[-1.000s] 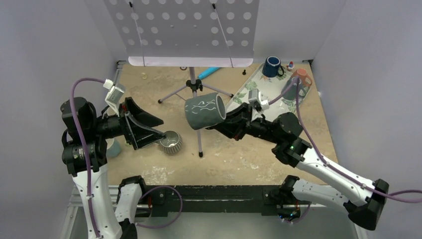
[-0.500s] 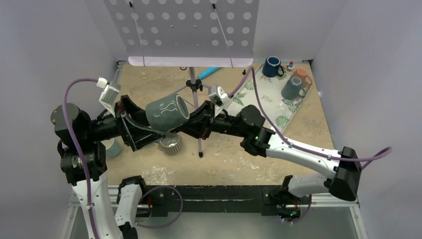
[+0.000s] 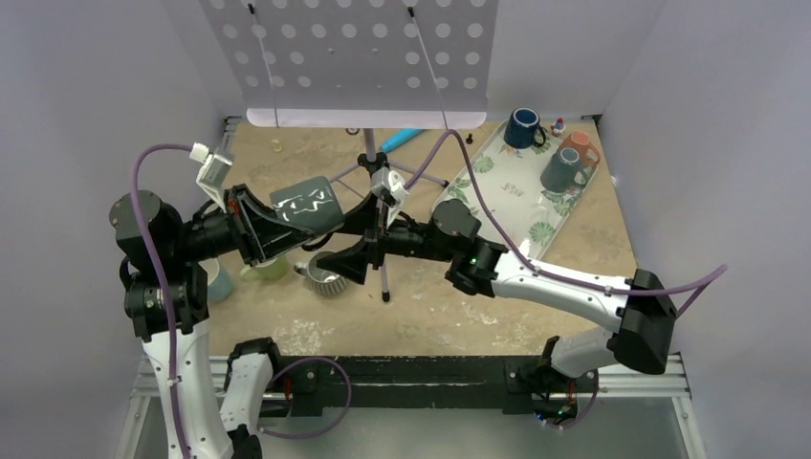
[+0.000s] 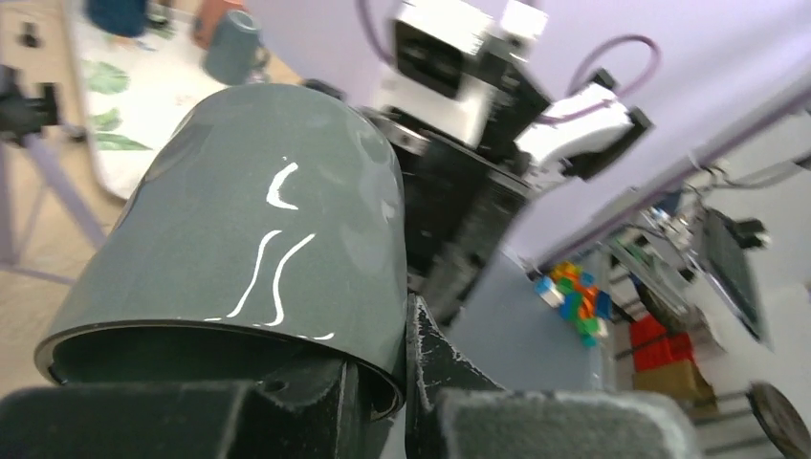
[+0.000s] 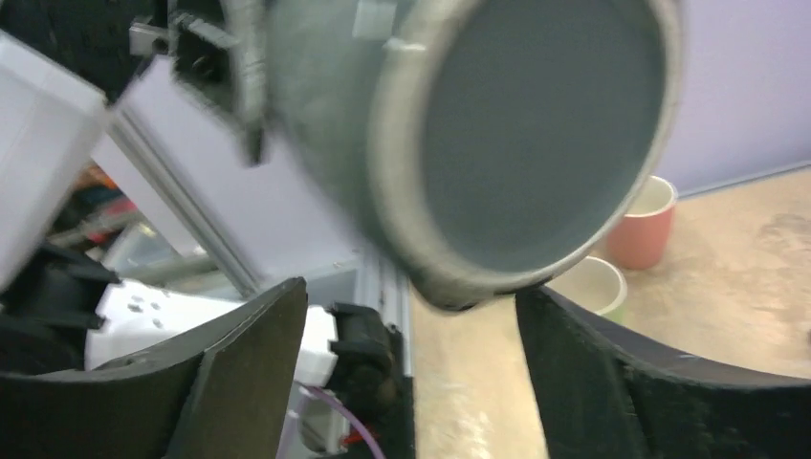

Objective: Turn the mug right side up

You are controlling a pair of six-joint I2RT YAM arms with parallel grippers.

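Note:
A dark grey mug with white squiggles hangs on its side above the table's left half, its base pointing right. My left gripper is shut on its rim: in the left wrist view one finger sits inside the mug and the other outside, at the left gripper. My right gripper stands open just right of the mug. In the right wrist view the mug's flat base fills the top, and the right gripper has its jaws wide apart, holding nothing.
A music stand's tripod stands just behind the grippers. On the table below are a ribbed silver cup, a green cup and a pale blue cup. A leaf-print tray at back right holds three mugs.
My right gripper carried the mug leftward to the left gripper. The left jaws closed on the rim, and the right jaws opened and let go.

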